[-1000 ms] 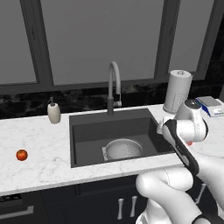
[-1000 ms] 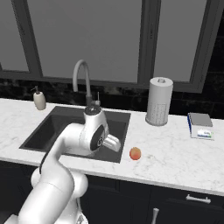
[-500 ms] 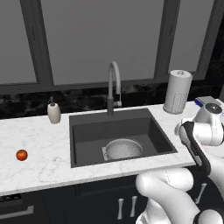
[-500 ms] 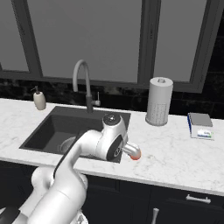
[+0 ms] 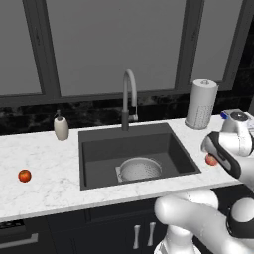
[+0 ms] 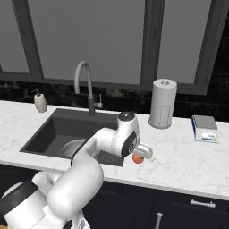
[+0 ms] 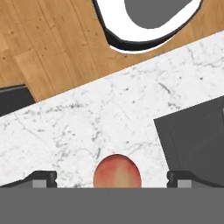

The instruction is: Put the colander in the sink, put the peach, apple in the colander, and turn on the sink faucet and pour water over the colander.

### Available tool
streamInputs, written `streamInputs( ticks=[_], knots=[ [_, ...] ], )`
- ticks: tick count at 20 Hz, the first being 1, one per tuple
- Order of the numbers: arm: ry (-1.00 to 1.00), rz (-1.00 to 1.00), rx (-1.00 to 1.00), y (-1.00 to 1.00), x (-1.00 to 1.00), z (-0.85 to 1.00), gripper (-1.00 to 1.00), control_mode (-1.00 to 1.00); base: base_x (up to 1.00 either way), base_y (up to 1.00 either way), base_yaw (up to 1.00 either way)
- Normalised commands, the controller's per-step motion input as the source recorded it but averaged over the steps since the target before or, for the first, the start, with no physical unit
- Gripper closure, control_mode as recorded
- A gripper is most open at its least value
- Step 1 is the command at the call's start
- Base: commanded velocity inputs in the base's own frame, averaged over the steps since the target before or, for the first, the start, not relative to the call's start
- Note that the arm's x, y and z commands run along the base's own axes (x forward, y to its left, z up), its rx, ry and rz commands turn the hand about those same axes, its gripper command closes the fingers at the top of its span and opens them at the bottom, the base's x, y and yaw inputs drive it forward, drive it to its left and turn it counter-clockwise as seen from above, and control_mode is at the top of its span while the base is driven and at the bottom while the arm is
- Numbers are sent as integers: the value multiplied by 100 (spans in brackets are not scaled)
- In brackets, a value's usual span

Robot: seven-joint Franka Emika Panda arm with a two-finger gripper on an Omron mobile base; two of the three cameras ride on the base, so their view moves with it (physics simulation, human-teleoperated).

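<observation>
The worktop (image 5: 44,158) is white marble with grey veining, running along a black, glossy backsplash below a row of large frosted panes in dark frames; dark cabinet fronts with pale handles sit beneath it, and the hand view shows a wood-plank floor past the counter edge. The sink (image 5: 168,149) is a dark grey basin set into the worktop, and the colander (image 5: 140,168) rests upright on its floor, toward the front. The sink faucet (image 5: 130,94) rises behind the basin with its spout arched over it; no stream is visible. A beige soap dispenser (image 5: 61,127) stands left of the sink, and a paper towel roll (image 5: 201,104) stands upright to its right. The apple (image 5: 24,175) lies on the counter well to the left of the sink. The peach (image 7: 117,171) lies on the marble just right of the sink's front corner, directly below the gripper (image 7: 111,178), whose fingertips (image 7: 43,178) stand spread wide to either side of the fruit without touching it. At the far right of the counter a small flat box (image 6: 205,129) shows a blue-and-white label; any writing on it is too small to read, and no other lettering can be made out.
</observation>
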Motion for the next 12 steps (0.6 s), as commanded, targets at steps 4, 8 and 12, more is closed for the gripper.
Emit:
streamInputs(
  ticks=[4,8,12],
  knots=[
    [14,0,0,-1,17,-14,-100,-100,0,0,0],
    [6,0,0,0,14,-28,-100,-100,0,0,0],
    [4,0,0,-4,11,-33,-100,-100,0,0,0]
  ],
)
